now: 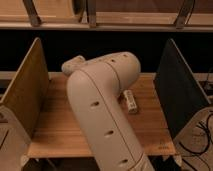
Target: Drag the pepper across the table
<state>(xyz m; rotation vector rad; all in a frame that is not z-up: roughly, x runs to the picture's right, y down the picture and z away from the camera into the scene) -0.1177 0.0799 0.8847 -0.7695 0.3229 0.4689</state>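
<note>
1. Far left: upright wooden side panel, tan, standing on edge along the left side of the table.
2. The table is light honey planks running left to right. With the two side panels it forms an open bay, the only enclosure in view.
3. Inside the bay, left part: bare planks up to the arm.
4. Centre: cream arm, a thick link rising from the bottom edge to a rounded elbow, with a short stub poking left at the top. It covers the middle of the table.
5. Pepper: cannot be made out for certain on the visible planks. If it is in the bay, it may be the small pale oblong just right of the arm.
6. Just right of the arm, on the planks: a small pale oblong object with dark marks, not the gripper. The gripper is hidden by the arm; cannot tell whether it is spread, closed or holding anything.
7. Right: dark upright side panel, closing the bay.
8. Far right, beyond that panel: loose cables lower down.
</note>
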